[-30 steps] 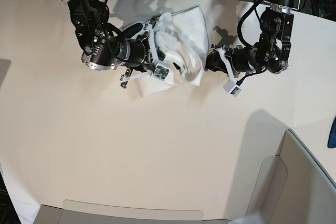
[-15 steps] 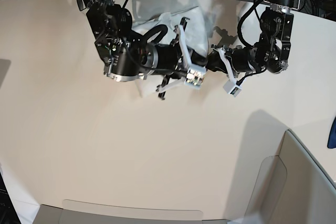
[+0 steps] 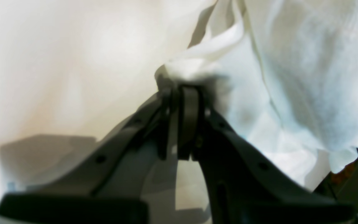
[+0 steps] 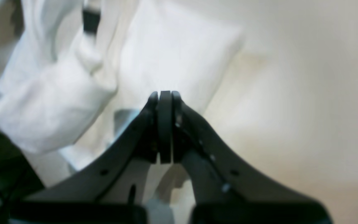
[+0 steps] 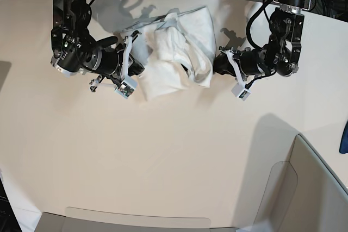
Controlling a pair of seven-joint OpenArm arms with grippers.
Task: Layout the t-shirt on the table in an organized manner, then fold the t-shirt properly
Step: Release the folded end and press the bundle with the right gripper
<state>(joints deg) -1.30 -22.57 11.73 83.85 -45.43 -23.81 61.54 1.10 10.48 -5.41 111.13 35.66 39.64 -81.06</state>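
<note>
T-shirt (image 5: pixel 176 52) crumpled on table (image 5: pixel 163 156); left end effector (image 3: pixel 179 88) pinching it.

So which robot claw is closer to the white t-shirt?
Left. The left gripper is pinching a fold at the edge of the t-shirt. The right gripper is shut on nothing, poised just off the crumpled shirt's other side.

1. T-shirt (image 5: pixel 179 47): soft white cloth, matt, creased and bunched; fine ribbed weave visible in the left wrist view, upper right.
2. Table (image 5: pixel 163 156): smooth off-white surface, matt with faint sheen.
3. Left gripper (image 3: pixel 179 90) and right gripper (image 4: pixel 165 96): dark, smooth plastic-looking fingers, dull finish.
4. Panel (image 5: pixel 318 188), lower right: smooth grey, matt.
</note>
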